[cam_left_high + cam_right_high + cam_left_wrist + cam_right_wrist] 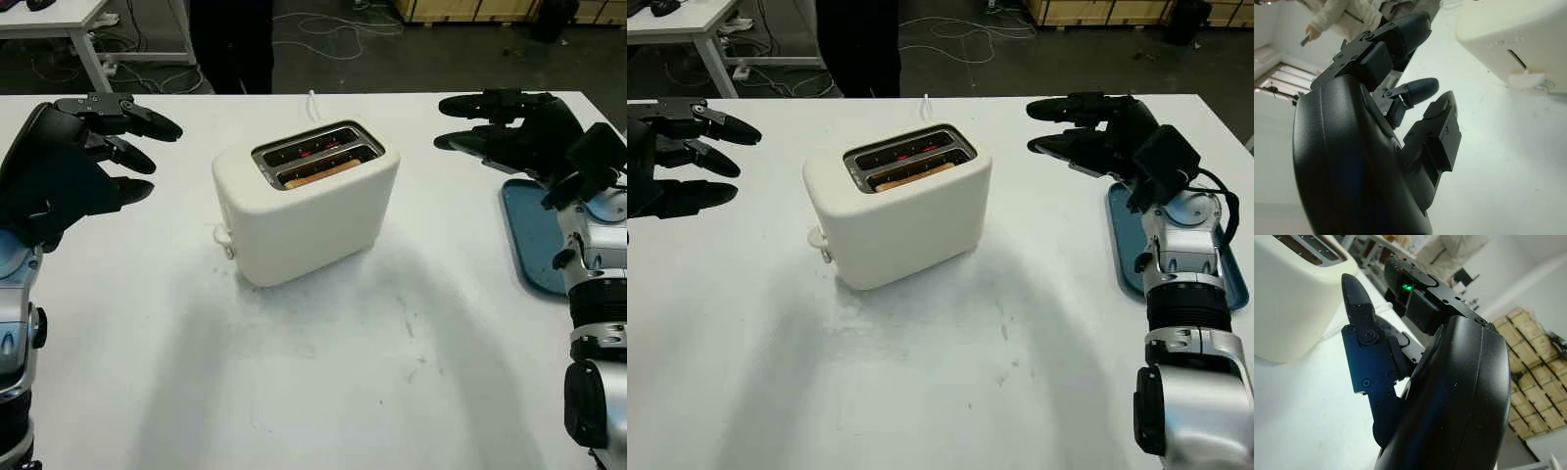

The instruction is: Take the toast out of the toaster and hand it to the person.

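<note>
Cream-white toaster (306, 201) near the middle of the white counter (323, 372), a little toward the far edge; long axis slanted, running from near-left to far-right, slots facing up. Brown toast (321, 173) sunk in the nearer slot, lengthwise along it, just its top edge visible; red glow in the farther slot. Lever knob (223, 238) on the toaster's left end. Faint embossed lettering above the lever slot in the left wrist view, too indistinct to read.

Left robot hand (73, 162) raised by the counter's left edge, holding nothing, fingers extended toward the toaster, well apart from it. Right robot hand (1097, 132) near the far right corner, likewise without a load and extended, above a blue tray (1127, 250) partly hidden by the arm.

Person (231, 44) in dark trousers beyond the far edge, cut off at the top.
</note>
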Tool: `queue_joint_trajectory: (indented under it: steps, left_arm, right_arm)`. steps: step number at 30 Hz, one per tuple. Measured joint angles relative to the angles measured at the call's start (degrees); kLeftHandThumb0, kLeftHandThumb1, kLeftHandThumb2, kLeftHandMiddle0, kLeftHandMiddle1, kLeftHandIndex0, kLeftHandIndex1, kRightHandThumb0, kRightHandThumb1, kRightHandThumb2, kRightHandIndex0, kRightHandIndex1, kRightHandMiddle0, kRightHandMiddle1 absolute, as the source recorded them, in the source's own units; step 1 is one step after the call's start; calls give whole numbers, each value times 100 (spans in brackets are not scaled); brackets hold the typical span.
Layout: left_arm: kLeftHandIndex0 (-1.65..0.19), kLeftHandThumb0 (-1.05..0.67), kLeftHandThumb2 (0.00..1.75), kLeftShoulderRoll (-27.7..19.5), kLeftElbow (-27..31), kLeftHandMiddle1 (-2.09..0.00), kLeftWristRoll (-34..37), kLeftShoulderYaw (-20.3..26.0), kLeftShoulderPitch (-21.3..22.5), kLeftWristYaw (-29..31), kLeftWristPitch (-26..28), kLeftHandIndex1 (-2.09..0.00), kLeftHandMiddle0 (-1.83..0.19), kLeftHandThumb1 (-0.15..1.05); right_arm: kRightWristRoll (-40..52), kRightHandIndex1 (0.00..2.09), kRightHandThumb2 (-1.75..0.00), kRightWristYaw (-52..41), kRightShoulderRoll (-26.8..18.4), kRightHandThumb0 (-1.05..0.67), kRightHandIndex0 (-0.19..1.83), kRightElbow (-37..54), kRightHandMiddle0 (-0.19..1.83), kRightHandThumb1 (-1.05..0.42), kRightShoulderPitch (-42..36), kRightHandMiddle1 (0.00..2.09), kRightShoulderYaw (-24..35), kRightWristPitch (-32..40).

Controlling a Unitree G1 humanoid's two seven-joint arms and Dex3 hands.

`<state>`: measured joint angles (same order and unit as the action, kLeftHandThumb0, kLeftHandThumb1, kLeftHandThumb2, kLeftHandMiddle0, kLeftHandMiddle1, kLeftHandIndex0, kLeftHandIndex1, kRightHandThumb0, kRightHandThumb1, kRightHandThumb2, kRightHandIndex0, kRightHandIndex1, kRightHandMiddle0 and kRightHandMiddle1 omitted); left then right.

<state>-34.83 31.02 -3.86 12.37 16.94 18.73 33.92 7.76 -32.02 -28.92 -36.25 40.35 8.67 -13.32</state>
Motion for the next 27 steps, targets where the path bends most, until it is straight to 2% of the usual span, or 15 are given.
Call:
queue_joint_trajectory:
  steps: [19, 27]
  left_arm:
    - [-71, 46, 3, 19, -3, -117, 18, 20, -1, 1, -19, -71, -60, 91]
    - [-65, 50, 10, 82, -3, -117, 6, 11, 33, 0, 25, -72, -55, 92]
  right_arm:
    - [-3, 2, 0, -4, 0, -43, 107, -5, 92, -86, 0, 1, -2, -3]
    - [-4, 1, -1, 3, 0, -40, 103, -7, 89, -87, 1, 1, -3, -3]
